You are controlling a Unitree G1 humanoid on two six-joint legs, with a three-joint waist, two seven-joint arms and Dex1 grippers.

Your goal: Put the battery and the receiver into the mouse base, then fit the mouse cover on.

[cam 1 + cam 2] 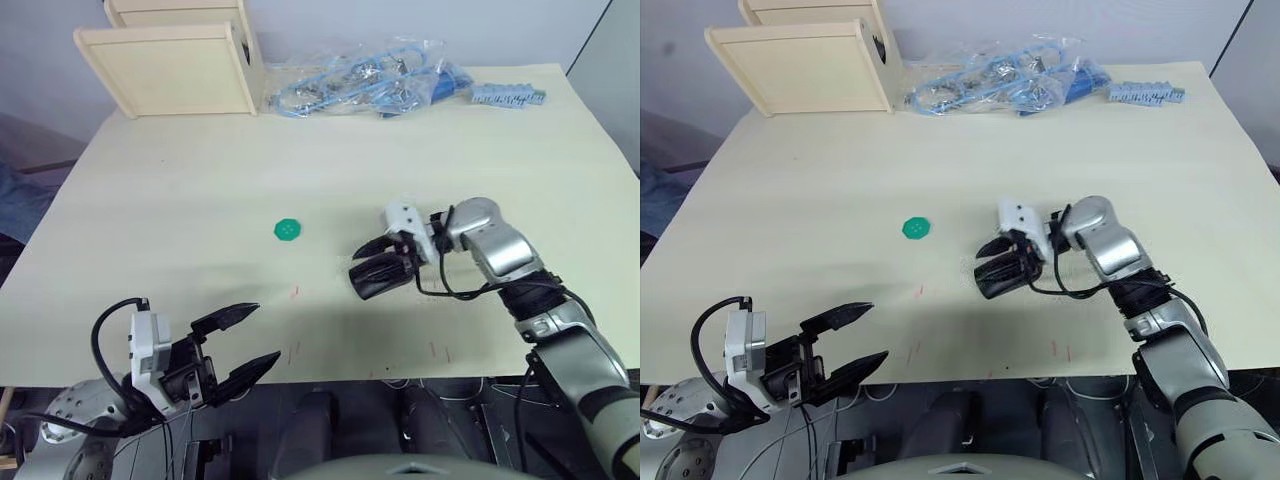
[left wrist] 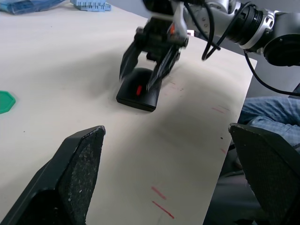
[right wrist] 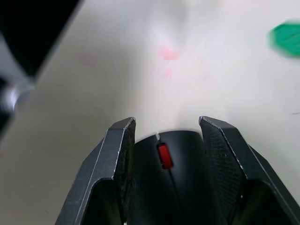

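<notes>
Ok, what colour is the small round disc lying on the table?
Green. The disc shows best in the left eye view, lying on the table.

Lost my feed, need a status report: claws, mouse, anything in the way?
Right claw straddling the mouse on the table, fingers at its sides. Left claw open, empty, near table edge. Green disc lies apart, nothing blocking.

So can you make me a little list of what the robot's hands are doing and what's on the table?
right gripper: fingers around the black mouse with its red wheel, on the table
left gripper: open, holding nothing, at the table's near edge
green disc: lying flat, apart from the mouse
far edge: wooden boxes, plastic bag of blue parts
battery, receiver: can't tell where they are
</notes>
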